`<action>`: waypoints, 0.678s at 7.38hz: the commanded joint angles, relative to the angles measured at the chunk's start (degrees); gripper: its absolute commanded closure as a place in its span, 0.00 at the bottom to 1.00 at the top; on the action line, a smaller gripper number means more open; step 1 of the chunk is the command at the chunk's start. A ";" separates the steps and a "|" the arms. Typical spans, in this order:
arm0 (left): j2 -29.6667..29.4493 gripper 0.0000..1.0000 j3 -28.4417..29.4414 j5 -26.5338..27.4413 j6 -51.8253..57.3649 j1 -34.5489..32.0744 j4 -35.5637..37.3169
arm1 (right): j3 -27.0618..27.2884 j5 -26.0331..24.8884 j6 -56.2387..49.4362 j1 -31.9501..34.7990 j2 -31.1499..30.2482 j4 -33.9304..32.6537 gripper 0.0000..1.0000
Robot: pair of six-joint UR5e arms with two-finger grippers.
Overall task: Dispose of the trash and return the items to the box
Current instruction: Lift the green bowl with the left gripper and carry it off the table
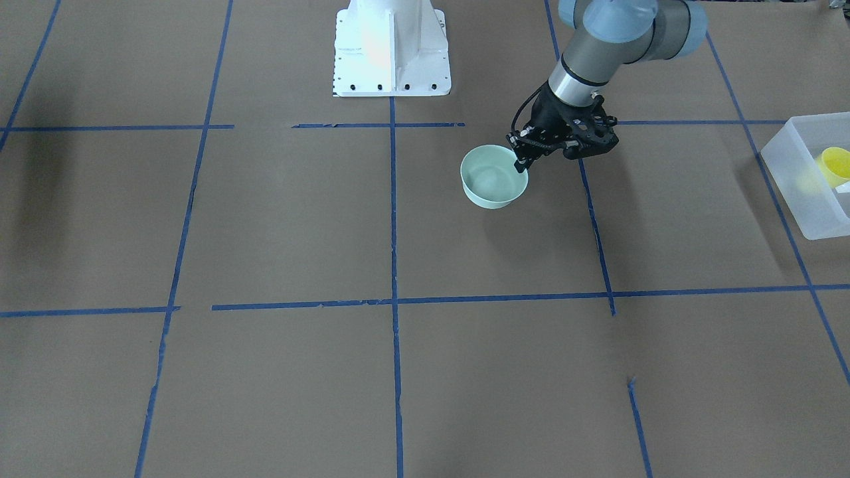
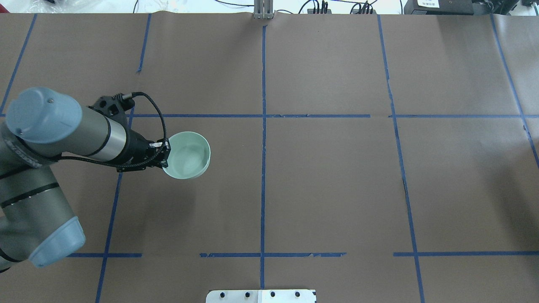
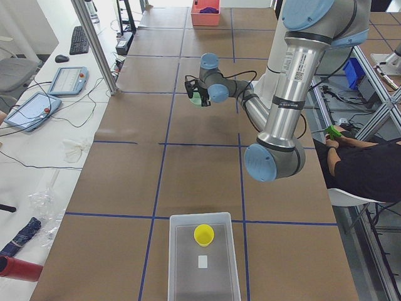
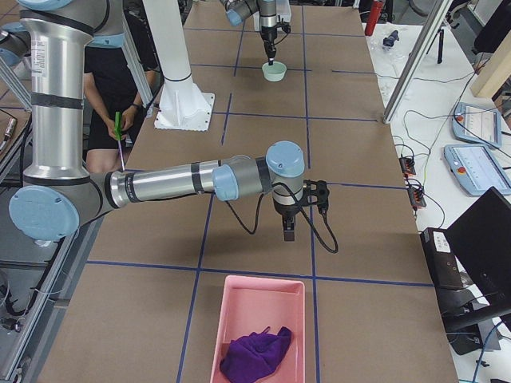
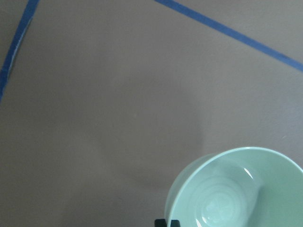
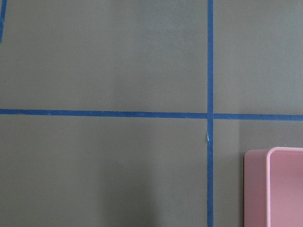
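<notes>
far to my left the box (image 1: 790,186) has the yellow cup (image 1: 834,164) lying inside it. my left gripper (image 2: 165,153) is pinched on the rim of the green bowl (image 2: 189,155), over the brown table (image 2: 328,176). my right gripper (image 4: 287,233) hangs pointing down just short of the pink tray (image 4: 263,279) holding a purple cloth (image 4: 255,355); i cannot tell how wide it is

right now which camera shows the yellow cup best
The exterior left view: the yellow cup sits in full view inside the box, seen from above. The front-facing view catches it only at its right edge, cropped by the frame and partly behind the box wall. The other views do not show it.
</notes>
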 commanded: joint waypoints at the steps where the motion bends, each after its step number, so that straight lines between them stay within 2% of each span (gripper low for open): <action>1: 1.41 1.00 -0.92 -3.21 9.67 -7.56 1.33 | -0.34 0.05 -1.43 0.07 -1.30 0.22 0.00; 3: 5.36 1.00 -0.40 -7.06 21.34 -14.50 1.33 | -3.74 0.05 -9.93 3.12 -0.96 0.05 0.00; 5: 10.54 1.00 0.74 -8.14 36.44 -20.92 1.33 | -6.04 3.71 -10.50 4.37 -0.61 0.05 0.00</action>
